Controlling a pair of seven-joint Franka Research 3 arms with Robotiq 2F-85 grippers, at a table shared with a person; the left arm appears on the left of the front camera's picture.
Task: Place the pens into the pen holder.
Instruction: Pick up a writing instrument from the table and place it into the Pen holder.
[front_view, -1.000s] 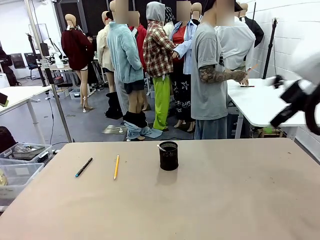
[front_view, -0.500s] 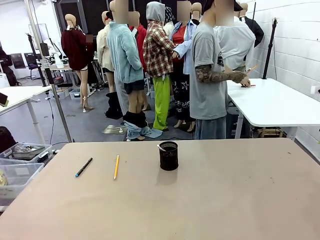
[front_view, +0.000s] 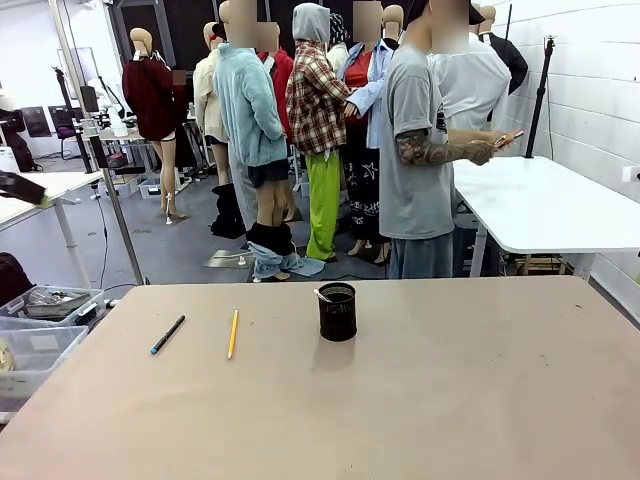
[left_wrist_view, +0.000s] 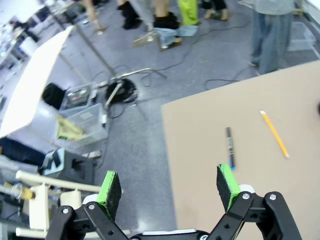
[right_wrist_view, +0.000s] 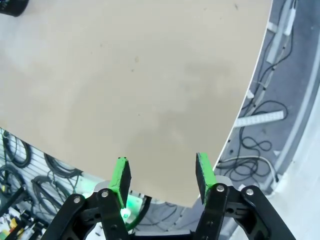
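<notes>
The black mesh pen holder (front_view: 337, 311) stands near the table's middle, with a silver-white pen (front_view: 322, 295) poking out of it. To its left, the yellow pencil (front_view: 232, 333) and the black pen with a blue end (front_view: 167, 334) lie flat on the tan table (front_view: 450, 400). In the left wrist view, my left gripper (left_wrist_view: 170, 187) hangs open and empty over the floor beside the table's corner, with the black pen (left_wrist_view: 229, 146) and pencil (left_wrist_view: 274, 134) ahead of it. My right gripper (right_wrist_view: 161, 172) is open and empty above the table's edge, and the pen holder (right_wrist_view: 10, 6) sits far off.
Clear plastic bins (front_view: 40, 330) sit on the floor left of the table, seen also as bins (left_wrist_view: 82, 122) in the left wrist view. Cables (right_wrist_view: 255, 145) lie on the floor past the table's edge. A person (front_view: 420, 150) stands beyond the far side by a white table (front_view: 540, 205).
My right arm, at the front view's right edge a second ago, has left that view. A dark shape with a green tip has come in at the left edge.
</notes>
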